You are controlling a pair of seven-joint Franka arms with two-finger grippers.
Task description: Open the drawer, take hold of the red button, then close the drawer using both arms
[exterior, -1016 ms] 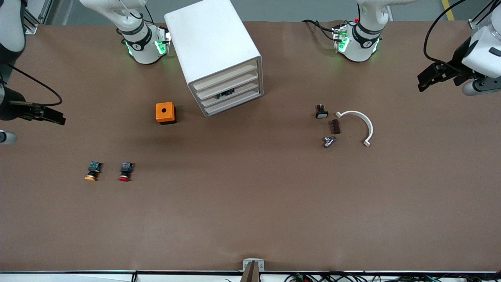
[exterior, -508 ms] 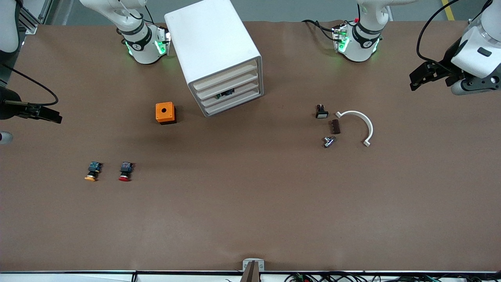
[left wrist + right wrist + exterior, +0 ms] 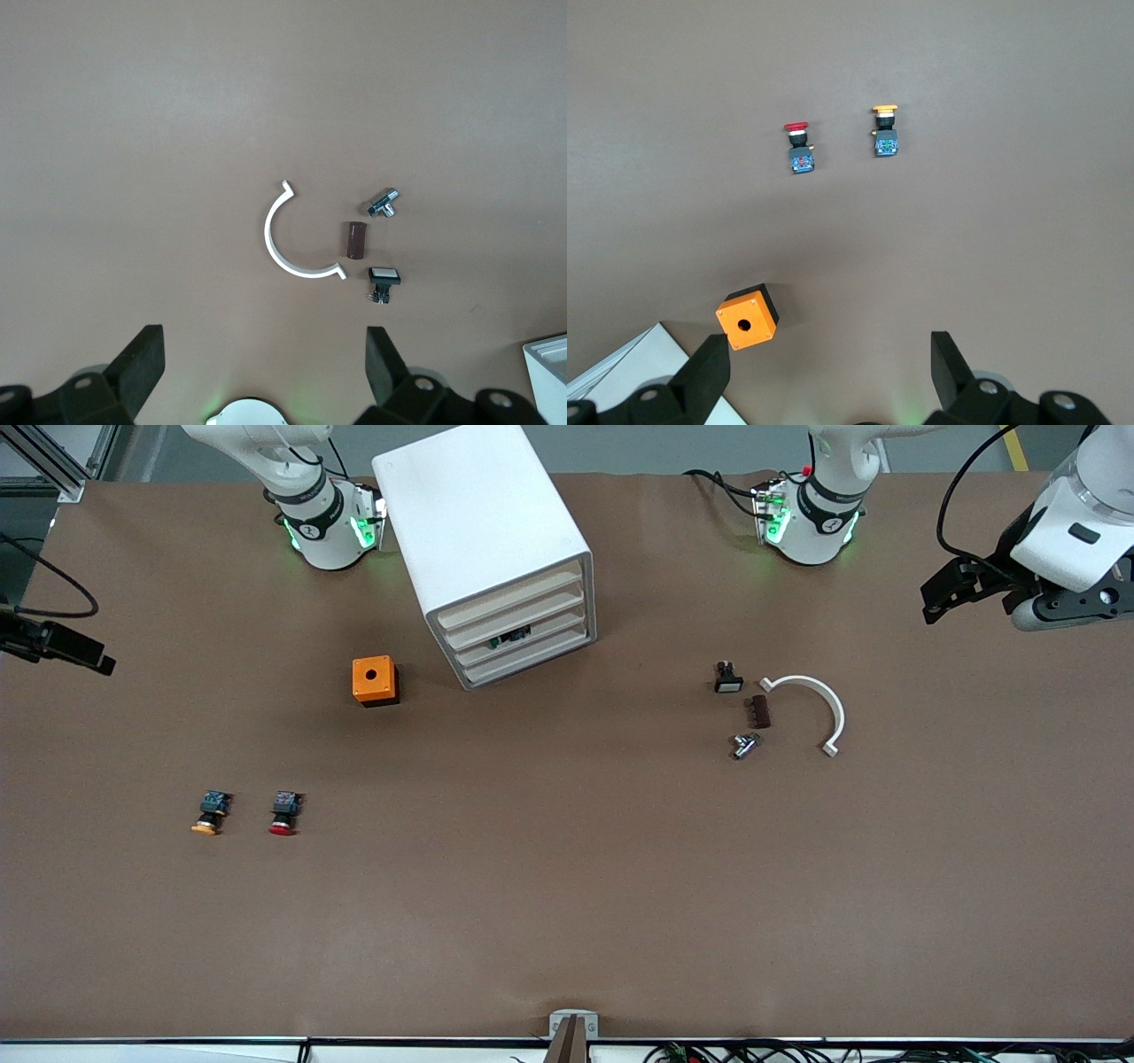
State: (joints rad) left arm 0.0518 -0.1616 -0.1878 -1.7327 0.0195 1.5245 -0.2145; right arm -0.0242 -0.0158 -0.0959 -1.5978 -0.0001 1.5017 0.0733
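The white cabinet (image 3: 483, 531) stands near the robots' bases, its stacked drawers (image 3: 518, 633) all pushed in. The red-capped button (image 3: 283, 815) lies on the brown table toward the right arm's end, beside a yellow-capped one (image 3: 210, 814). The right wrist view shows the red button (image 3: 799, 146) too. My right gripper (image 3: 93, 657) hangs open over the table's edge at its own end; in its wrist view the gripper (image 3: 828, 372) holds nothing. My left gripper (image 3: 939, 598) hangs open and empty over the other end, with bare table between its fingers (image 3: 264, 363).
An orange box with a round hole (image 3: 374, 680) sits beside the cabinet. Toward the left arm's end lie a white arc (image 3: 819, 708), a brown block (image 3: 759, 711), a small metal part (image 3: 744, 745) and a white-capped button (image 3: 727, 678).
My right gripper has drawn back toward its end of the table and toward the bases. My left gripper has shifted slightly toward the table's middle. Nothing on the table has moved.
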